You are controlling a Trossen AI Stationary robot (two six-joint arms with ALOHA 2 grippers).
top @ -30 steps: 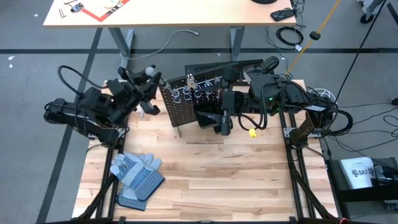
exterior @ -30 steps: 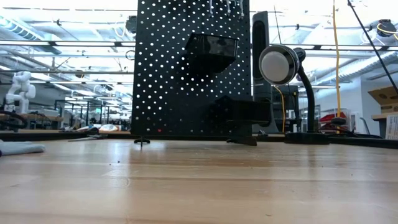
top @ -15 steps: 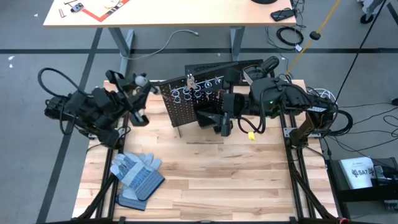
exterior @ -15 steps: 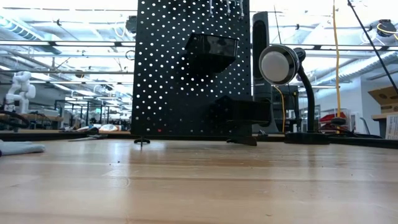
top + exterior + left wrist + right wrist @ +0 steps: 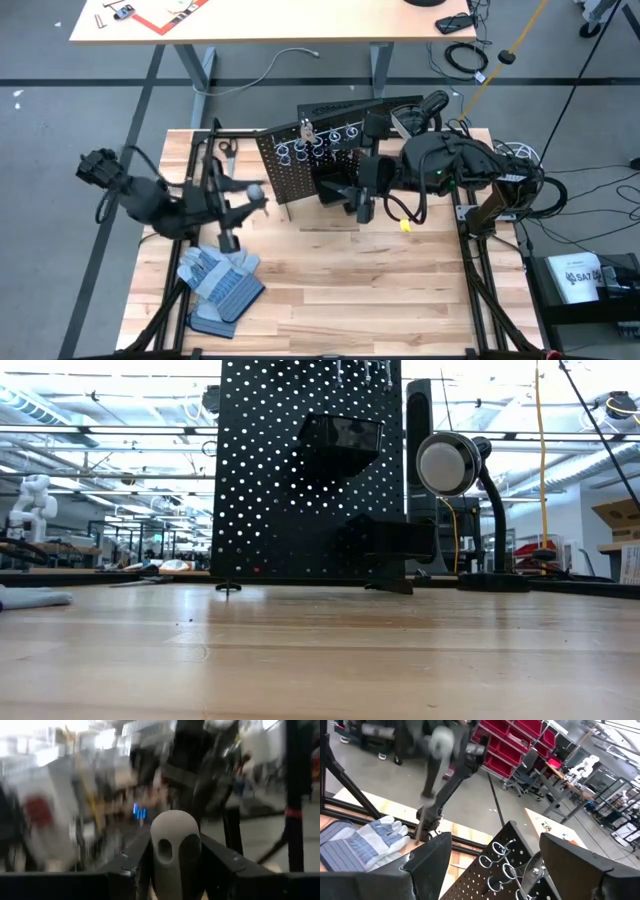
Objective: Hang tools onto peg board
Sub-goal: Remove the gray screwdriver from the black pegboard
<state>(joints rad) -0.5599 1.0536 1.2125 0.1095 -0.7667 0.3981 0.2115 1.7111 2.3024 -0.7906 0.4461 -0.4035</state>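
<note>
The peg board (image 5: 300, 175) stands upright at the far middle of the tabletop (image 5: 350, 290), its ring row (image 5: 320, 145) along the top edge and a black bin (image 5: 340, 435) on its face.

The left tool (image 5: 172, 851), off the board's left side above the tabletop, is clenched around a grey piece (image 5: 172, 827) with a rounded end. The piece is carried in the air, apart from the board.

The right tool (image 5: 362, 208) hangs just in front of the board's face, fingers spread wide, grasping nothing.

A few thin silver pieces (image 5: 532, 870) already sit at the rings (image 5: 502, 855); most rings look empty. By this showing, the task seems partly done: the grey piece is not yet hung.

Another hand tool, a pair of scissors, remains on the tabletop just left of the board.

Work gloves (image 5: 220, 280) lie near the tabletop's front left, apart from the board.
</note>
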